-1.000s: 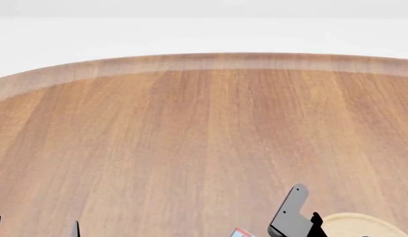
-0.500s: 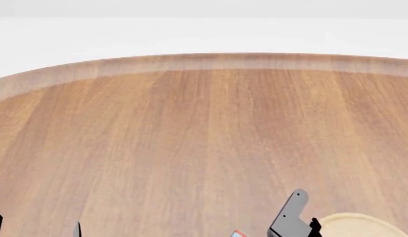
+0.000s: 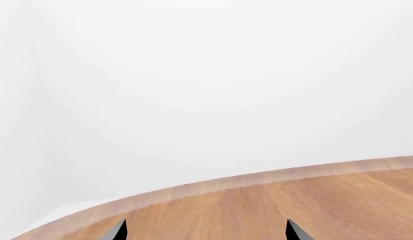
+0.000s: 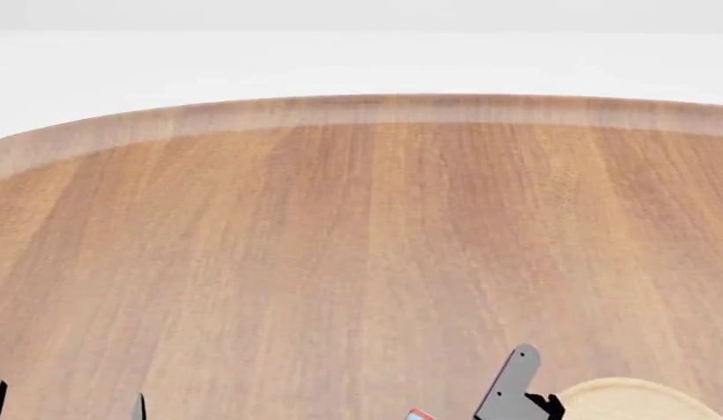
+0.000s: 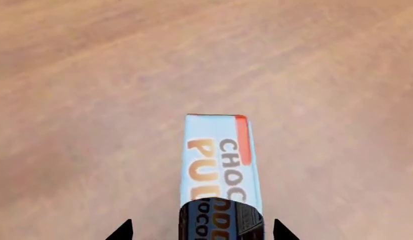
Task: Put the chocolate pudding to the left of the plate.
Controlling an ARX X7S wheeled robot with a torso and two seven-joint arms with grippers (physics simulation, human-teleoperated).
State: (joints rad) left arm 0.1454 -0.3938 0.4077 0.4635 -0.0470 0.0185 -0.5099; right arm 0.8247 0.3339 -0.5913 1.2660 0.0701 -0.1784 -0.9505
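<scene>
Right tool [image 5: 201, 231] above chocolate pudding [image 5: 218, 160], jaws spread.

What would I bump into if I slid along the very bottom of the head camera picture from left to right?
Two dark tips of the left gripper → a red and blue corner of the small chocolate pudding carton → the grey bracket of the right gripper → the round light-wooden plate, all on the brown wooden table.

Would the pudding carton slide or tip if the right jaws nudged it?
The pudding carton is a flat-sided box, so it probably slides rather than rolls. The table looks smooth, so likely little drag. It seems small and light; whether it would tip I can't tell.
</scene>
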